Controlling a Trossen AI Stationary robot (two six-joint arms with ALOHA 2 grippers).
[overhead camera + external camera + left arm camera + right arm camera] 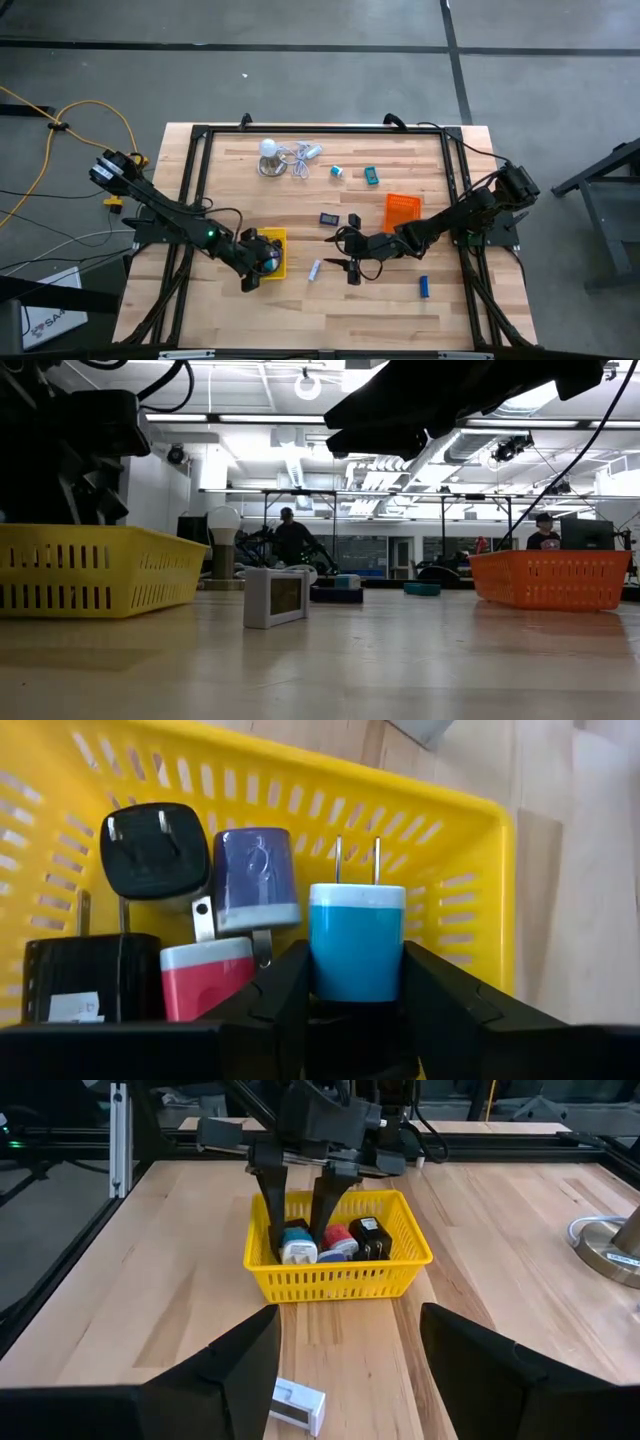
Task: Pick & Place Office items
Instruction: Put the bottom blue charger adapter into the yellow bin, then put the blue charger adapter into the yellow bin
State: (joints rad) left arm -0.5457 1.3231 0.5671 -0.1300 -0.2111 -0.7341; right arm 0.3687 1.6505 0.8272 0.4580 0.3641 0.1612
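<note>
My left gripper [356, 960] reaches down into the yellow tray [276, 241] and is letting go of a blue plug block [357, 945] with two metal prongs. A black block [155, 850], a purple one [255, 880], a red-and-white one [205, 980] and another black one [80, 980] lie on the tray floor beside it. My right gripper [350, 1375] is open and well above the table, and a white block [300, 1406] lies on the wood below its fingers, untouched. More items lie loose: one black [330, 218], teal [371, 176], a small roll [337, 172], blue [424, 287]. My left gripper is opening on the blue plug block at its two side faces [318, 960], one finger [285, 990] on each side. The fingers come from above, pointing down into the tray. The prongs point away from the wrist. Whether the block rests on the tray floor does not show.
An orange tray [403, 211] sits right of the table's centre. A white dome-shaped lamp [268, 155] with a pale cord [303, 160] stands near the far edge. A black frame rims the table. People show in the room behind [290, 535].
</note>
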